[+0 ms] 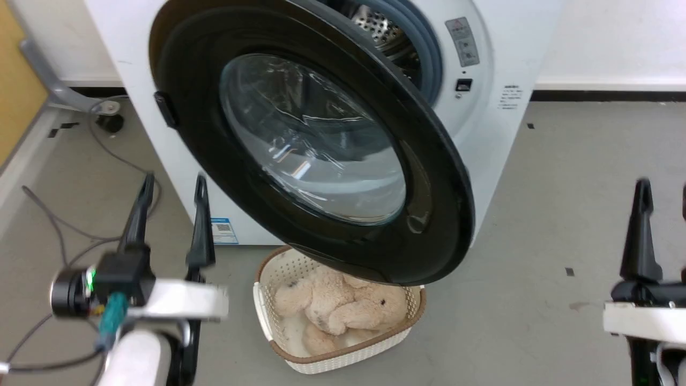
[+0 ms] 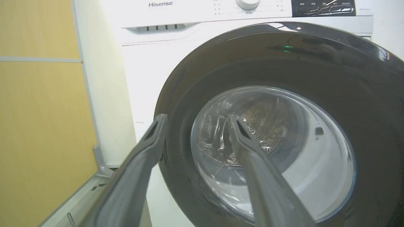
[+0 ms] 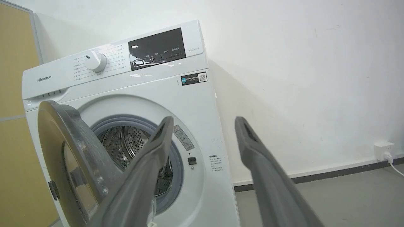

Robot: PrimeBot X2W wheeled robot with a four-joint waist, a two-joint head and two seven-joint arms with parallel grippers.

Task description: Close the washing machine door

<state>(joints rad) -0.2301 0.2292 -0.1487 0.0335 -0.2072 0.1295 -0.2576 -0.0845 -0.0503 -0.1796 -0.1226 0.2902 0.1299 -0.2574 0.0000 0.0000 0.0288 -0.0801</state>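
Fingers (image 1: 138, 212) of left hand (image 1: 174, 179) apart, upright

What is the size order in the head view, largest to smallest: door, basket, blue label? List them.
1. Door, largest by far, though it sits nearest the camera.
2. Basket, partly hidden under the door.
3. Blue label, smallest.

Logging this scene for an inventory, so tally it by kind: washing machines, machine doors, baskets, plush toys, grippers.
washing machine: 1
washing machine door: 1, standing open
basket: 1, on the floor below the door
plush toy: 1, lying in the basket
grippers: 2, the left gripper and the right gripper, both open
Total: 6
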